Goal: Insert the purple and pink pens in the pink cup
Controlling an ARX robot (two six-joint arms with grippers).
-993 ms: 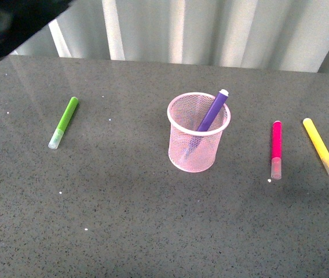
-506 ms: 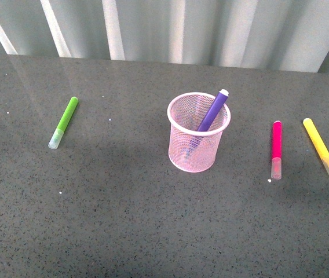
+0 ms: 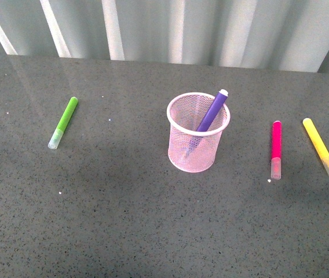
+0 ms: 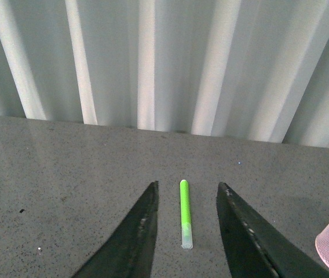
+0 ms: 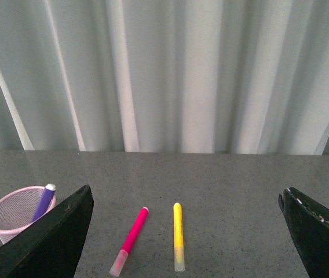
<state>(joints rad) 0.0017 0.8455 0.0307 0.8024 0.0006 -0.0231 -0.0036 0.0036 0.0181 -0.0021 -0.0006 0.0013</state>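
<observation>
**Task state: about half done.** The deep purple highlighter-style pen [image 3: 211, 111] stands tilted inside the light pink wire-mesh cup [image 3: 179, 145]. Its lower end shows through the mesh low in the cup, and its upper end leans on the rolled rim toward the far right.

The cup stands upright near the middle of the surface, somewhat closer to the far edge than to the near one.

The magenta-pink pen with a translucent cap [image 3: 276, 147] lies flat on the surface, well apart from the cup toward the right edge, its cap pointing at the near edge. Picking it up and inserting it appears to be all that is left.

A yellow marker [image 3: 321, 146] lies just beside the magenta-pink pen, nearer the right edge. A lime-green marker [image 3: 64, 121] lies toward the left edge. Neither belongs to the task.

**Grippers.** Neither arm shows in the front view.
- The left gripper [image 4: 186, 184] has its two dark fingers spread and holds nothing. The lime-green marker shows on the surface between and beyond them.
- The right gripper [image 5: 186, 191] has its jaws wide apart and is also empty, above the surface and facing the magenta-pink pen and yellow marker.

**Surface and room.** The surface is a dark grey speckled tabletop [image 3: 153, 226], stone-like, with a faint sheen and a few white flecks. A pale corrugated wall panel [image 3: 211, 29] rises behind its far edge.
</observation>
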